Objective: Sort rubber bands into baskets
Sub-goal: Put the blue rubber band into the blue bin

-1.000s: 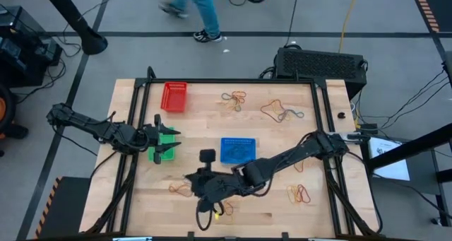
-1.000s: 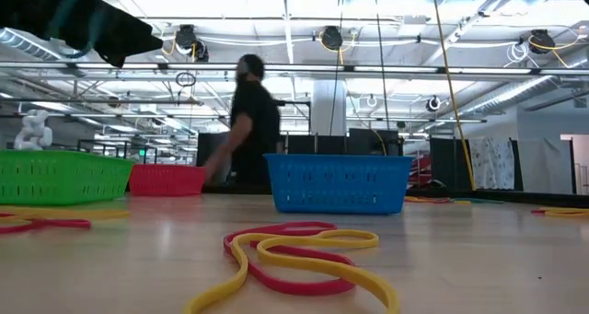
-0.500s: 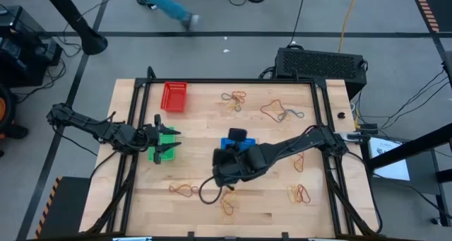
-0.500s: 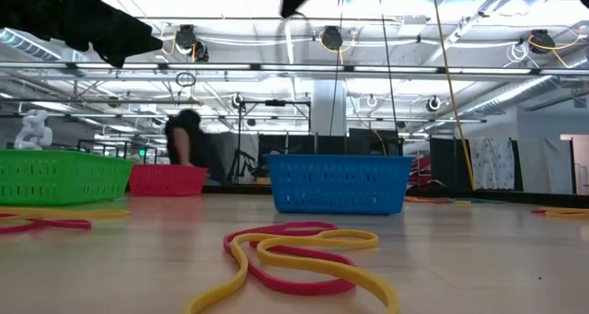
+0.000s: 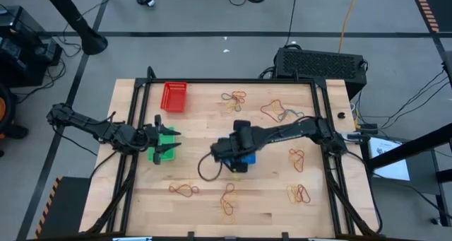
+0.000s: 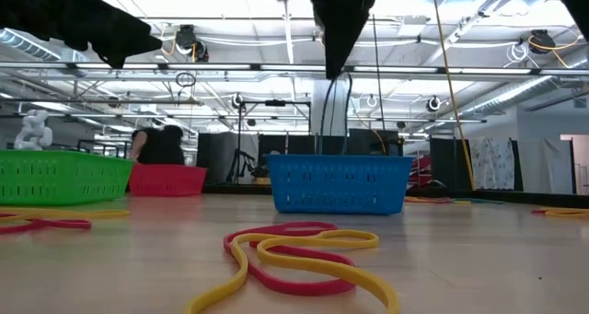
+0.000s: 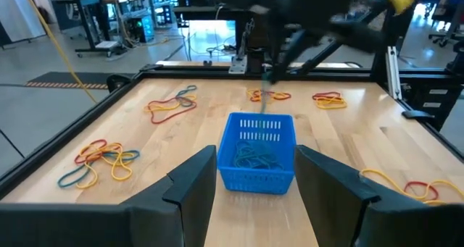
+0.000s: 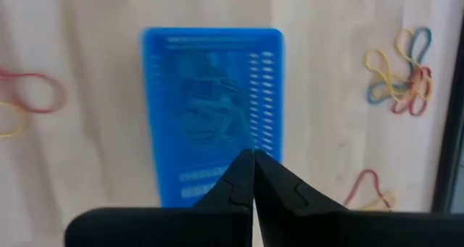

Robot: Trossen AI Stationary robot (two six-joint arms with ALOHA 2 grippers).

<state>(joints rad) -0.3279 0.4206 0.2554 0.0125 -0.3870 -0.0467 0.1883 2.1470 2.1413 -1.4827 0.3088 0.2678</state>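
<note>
Right gripper point(image 8: 253, 156) clenched, fingertips together, hanging directly over the blue basket point(image 8: 210, 109); whether it pinches a band cannot be told. Blue rubber bands point(image 7: 254, 156) lie inside that basket. Left gripper point(image 5: 166, 138), fingers spread, sits over the green basket point(image 6: 60, 178). No legible writing.

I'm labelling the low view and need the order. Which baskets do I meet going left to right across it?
Green basket → red basket → blue basket.
</note>
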